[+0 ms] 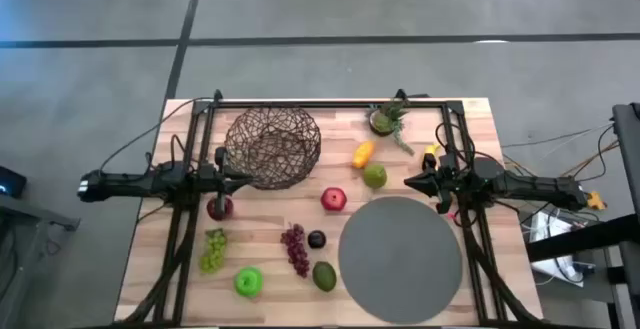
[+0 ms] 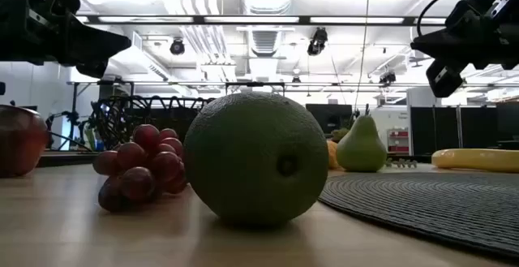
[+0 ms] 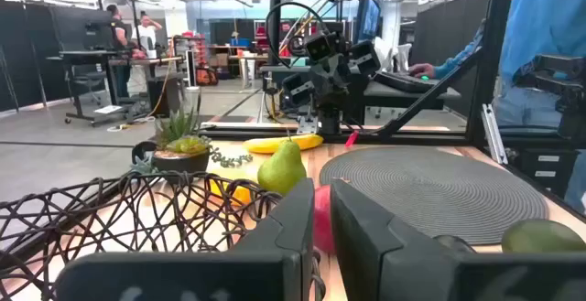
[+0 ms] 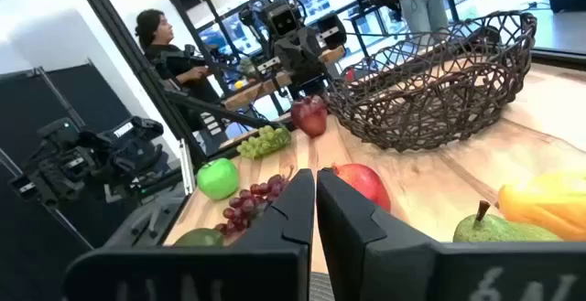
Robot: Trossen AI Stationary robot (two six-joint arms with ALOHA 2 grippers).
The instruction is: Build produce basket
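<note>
A: The avocado (image 2: 256, 157) looms closest. Anything in the basket (image 1: 272, 147) yet?

B: Nothing (all produce lies on the surface). It sits beside the left fingers (image 1: 243, 179); right fingers (image 1: 411, 182) opposite. Both pairs pinched together, holding nothing.

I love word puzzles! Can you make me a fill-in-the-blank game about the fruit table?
1. The round dark brown woven wire basket has ____ fruit inside it.
2. The bunch of purple grapes lies right beside the small dark ____.
3. The flat round grey disc has ____ lying on it.
4. The left pincer and the right pincer are both ____.

Missing words: no; plum; nothing; shut
</note>
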